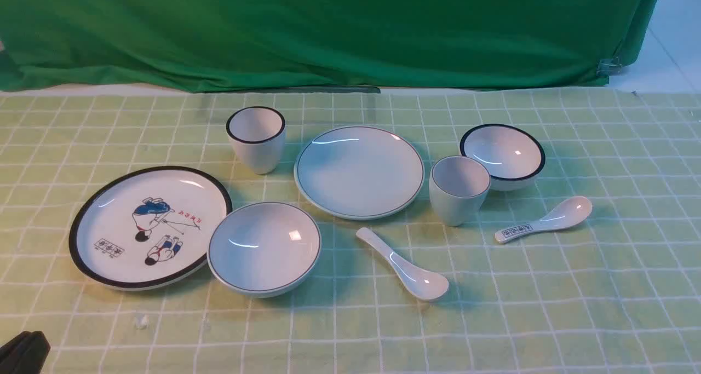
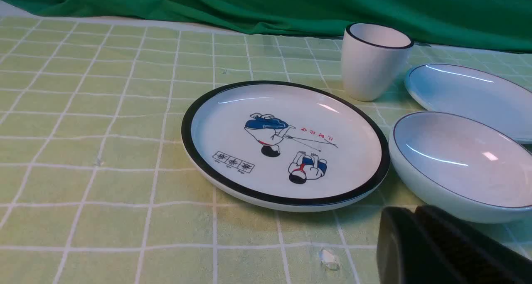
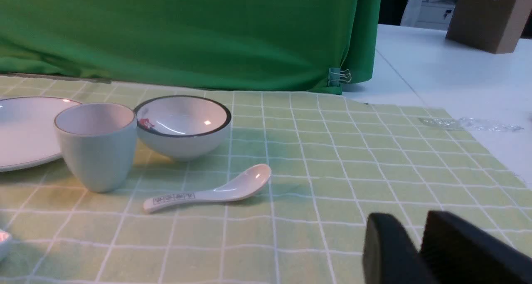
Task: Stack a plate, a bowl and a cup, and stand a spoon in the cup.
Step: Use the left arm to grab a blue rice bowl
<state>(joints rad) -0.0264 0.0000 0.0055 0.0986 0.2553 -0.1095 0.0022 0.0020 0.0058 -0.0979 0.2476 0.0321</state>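
The pale blue-grey plate (image 1: 359,171) lies at mid-table. The wide pale bowl (image 1: 264,248) sits in front of it to the left. The pale handleless cup (image 1: 459,190) stands upright right of the plate. The plain spoon (image 1: 402,264) lies on the cloth in front of the plate. My left gripper (image 1: 22,352) is low at the near left corner; in the left wrist view it (image 2: 411,213) is shut and empty, well short of the bowl (image 2: 461,159). My right gripper (image 3: 411,223) is part open and empty, well right of the cup (image 3: 95,144); it is out of the front view.
A cartoon plate with a black rim (image 1: 149,226) touches the bowl's left side. A white black-rimmed cup (image 1: 256,138) stands at the back left. A small black-rimmed bowl (image 1: 503,156) and a labelled spoon (image 1: 545,219) are right of the cup. A green drape (image 1: 328,29) hangs behind.
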